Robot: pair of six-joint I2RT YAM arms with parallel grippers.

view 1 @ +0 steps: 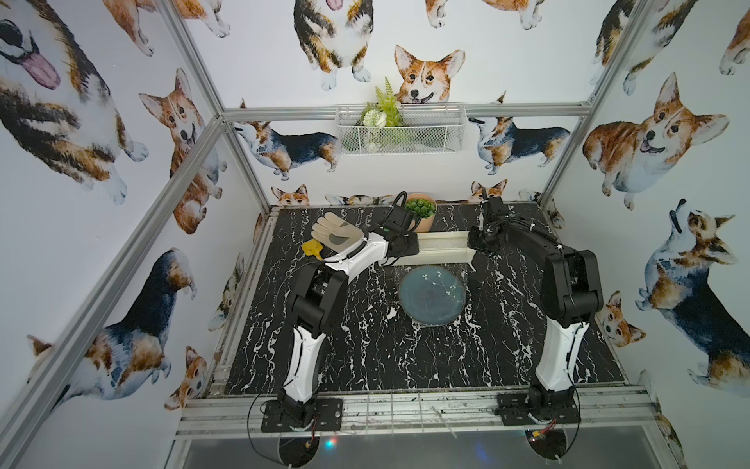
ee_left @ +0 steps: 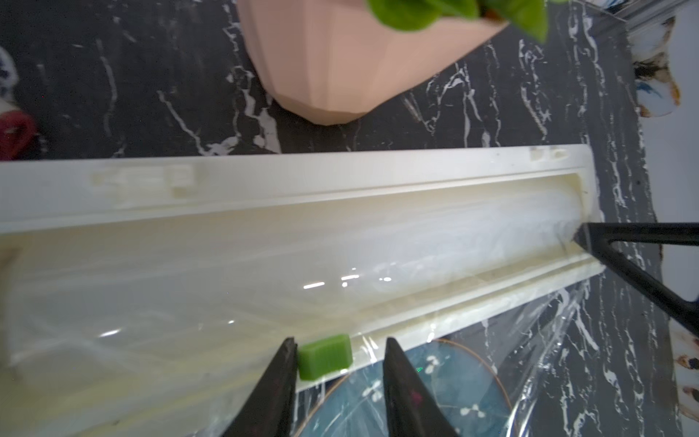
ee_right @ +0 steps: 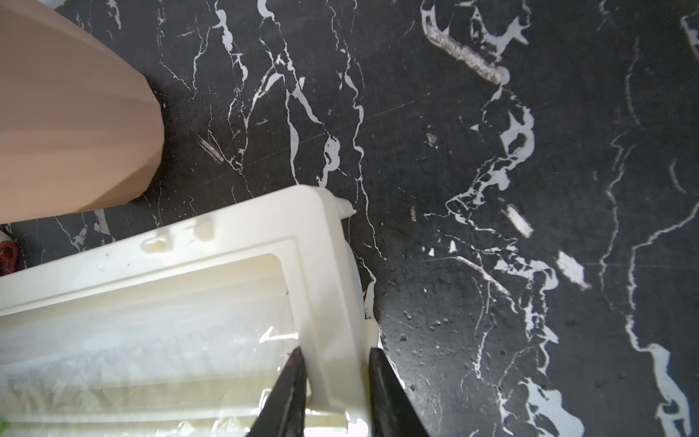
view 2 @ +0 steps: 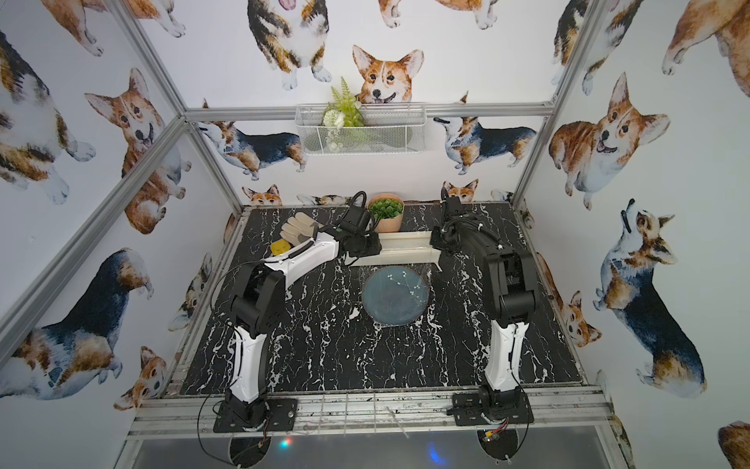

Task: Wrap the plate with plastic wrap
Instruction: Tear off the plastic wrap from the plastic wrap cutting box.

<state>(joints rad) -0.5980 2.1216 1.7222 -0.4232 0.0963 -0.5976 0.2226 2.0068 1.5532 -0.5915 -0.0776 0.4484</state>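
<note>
Black fingers of the left gripper (ee_left: 339,340) stand apart around the small green slider (ee_left: 325,355), one touching it. At the box's other end the right gripper (ee_right: 336,350) clamps the end wall of the long cream-white plastic dispenser box (ee_left: 264,189), roll inside. Thin transparent plastic wrap (ee_left: 548,340) runs from the box over the round blue-grey blossom-patterned plate (view 1: 432,294), just beside it on the black marble table (ee_right: 454,151). Pink faceted pot (ee_left: 340,64) behind the box holds a green plant (view 1: 421,207).
</note>
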